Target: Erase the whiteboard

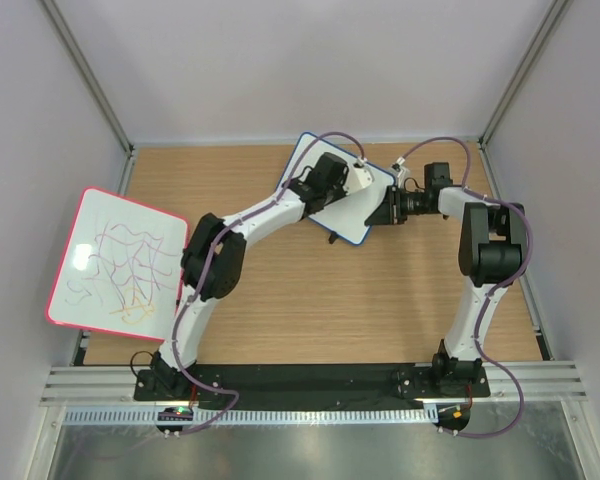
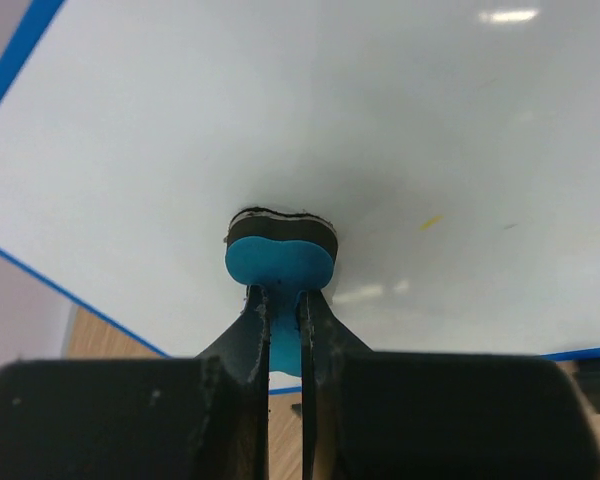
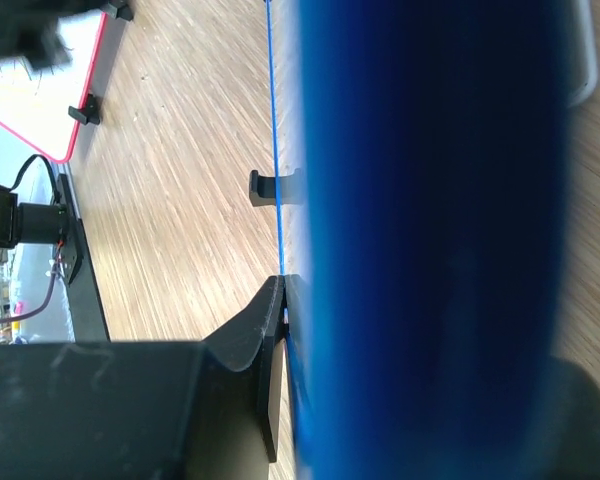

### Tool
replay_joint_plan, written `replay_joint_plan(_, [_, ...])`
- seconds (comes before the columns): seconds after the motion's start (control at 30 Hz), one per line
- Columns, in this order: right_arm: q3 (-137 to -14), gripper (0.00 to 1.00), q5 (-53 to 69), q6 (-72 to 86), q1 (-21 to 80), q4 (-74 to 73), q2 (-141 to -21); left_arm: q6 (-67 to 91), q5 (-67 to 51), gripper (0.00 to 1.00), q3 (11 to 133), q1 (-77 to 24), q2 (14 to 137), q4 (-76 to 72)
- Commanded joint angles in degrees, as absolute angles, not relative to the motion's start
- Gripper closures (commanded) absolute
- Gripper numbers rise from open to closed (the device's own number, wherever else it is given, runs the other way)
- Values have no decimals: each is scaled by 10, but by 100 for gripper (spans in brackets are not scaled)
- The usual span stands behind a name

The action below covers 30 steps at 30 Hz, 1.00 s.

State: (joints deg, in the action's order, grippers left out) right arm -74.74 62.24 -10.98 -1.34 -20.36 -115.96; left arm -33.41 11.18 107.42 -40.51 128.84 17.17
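Two small marks are about all we can find on the whiteboard [image 2: 280, 110]: a short yellow fleck [image 2: 432, 221] and a fainter grey one [image 2: 510, 226], both to the right of the eraser [image 2: 278, 252] in the left wrist view. The rest of the white surface seen there looks clean and glossy, with light glaring off it. We therefore judge the task well along. What is left is those specks, plus whatever lies under the left arm [image 1: 250, 215] in the top view, which we cannot check. The left jaws are closed on the eraser's blue grip, and its dark felt face sits flat against the board. The right jaws are clamped on the thin blue frame at the board's right side, apparently steadying it. That frame fills the right wrist view as a blue blur, with one black foot [image 3: 270, 188] showing beside it. The board sits toward the far edge of the desk [image 1: 310, 300], right of middle and turned at an angle to that edge; whether its feet touch the wood we cannot tell. The red-framed board [image 1: 120, 258] with purple and yellow scribbles sits at the left edge, well apart.
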Motion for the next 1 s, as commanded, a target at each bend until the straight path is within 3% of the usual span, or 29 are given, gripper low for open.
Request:
replay_joint_plan(0.0, [-737, 99, 592, -149, 0, -191, -1124, -319, 41, 100, 1124, -474, 1332, 191])
replay_joint_plan(0.17, [-737, 99, 595, -152, 0, -192, -1121, -299, 23, 100, 1158, -505, 1378, 214])
replay_joint_plan(0.4, [-739, 99, 603, -154, -1, -191, -1122, -287, 12, 100, 1116, -498, 1373, 214])
replay_joint_plan(0.77, [-737, 99, 601, -149, -1, -187, -1121, -267, 61, 100, 1103, -392, 1356, 197])
replay_joint_plan(0.97, [-737, 99, 599, -147, -2, -185, -1123, -275, 55, 100, 1070, -381, 1340, 186])
